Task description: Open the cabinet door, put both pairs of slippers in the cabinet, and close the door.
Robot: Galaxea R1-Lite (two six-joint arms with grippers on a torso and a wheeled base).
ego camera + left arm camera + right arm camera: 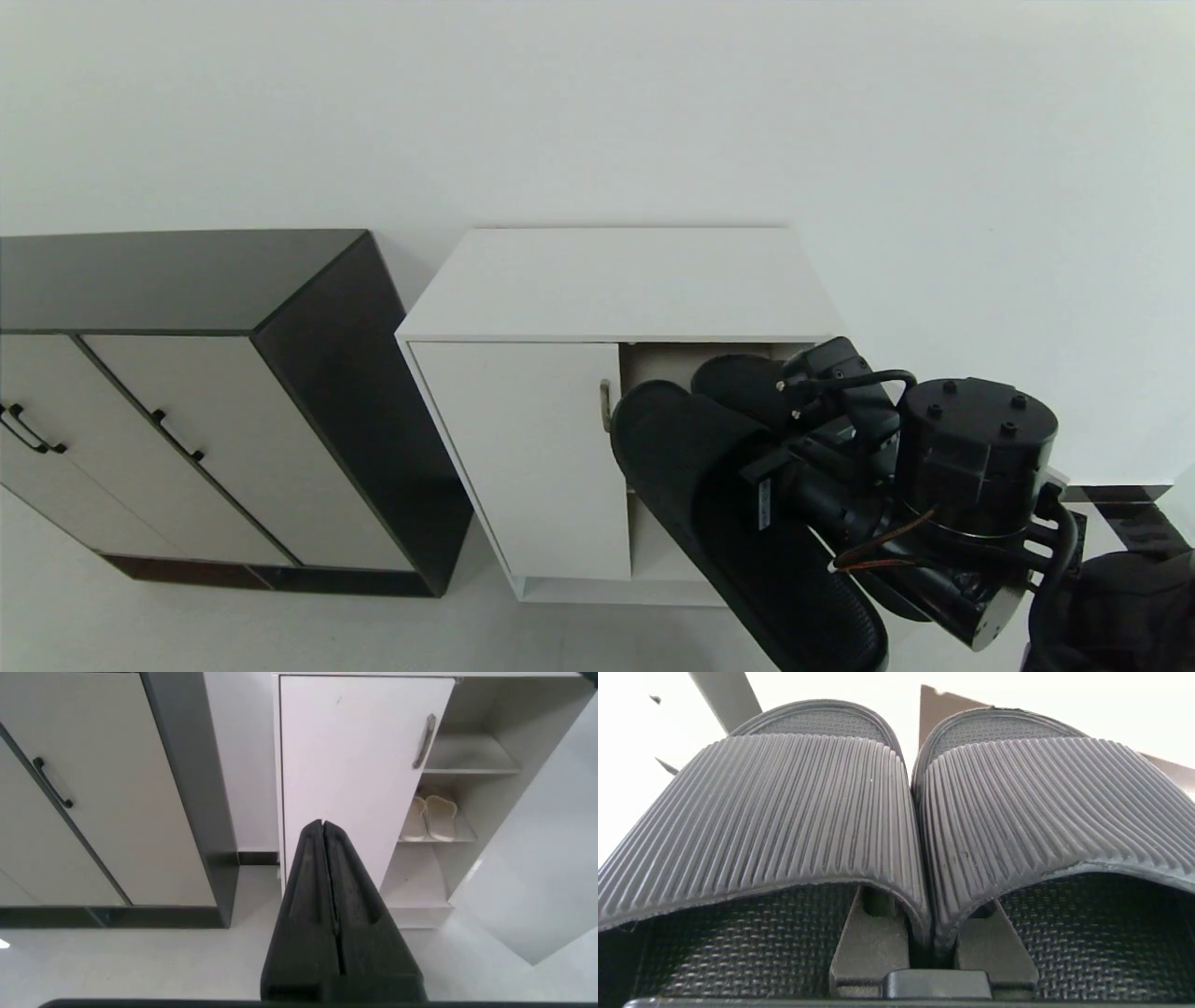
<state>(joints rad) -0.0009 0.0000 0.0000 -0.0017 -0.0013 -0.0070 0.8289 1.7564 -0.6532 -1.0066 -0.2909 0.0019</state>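
Right gripper [923, 938] clamped on black slippers [709, 495], before open cabinet [607, 280]. Left gripper [324, 849] together, empty. White slippers [430, 819] shelved. Remaining: stow black pair, shut door [537, 859].

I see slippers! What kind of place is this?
Likely a home entryway or mock-up: white shoe cabinet holding pale slippers, dark cupboard beside it, black slippers in the right pincer.

Home-style entryway setup: white shoe cabinet [523, 457] with shelves [472, 765] holding cream slippers [430, 819], dark-framed cabinet [187, 448] beside it, bare white wall [597, 112], plain pale floor [280, 635].
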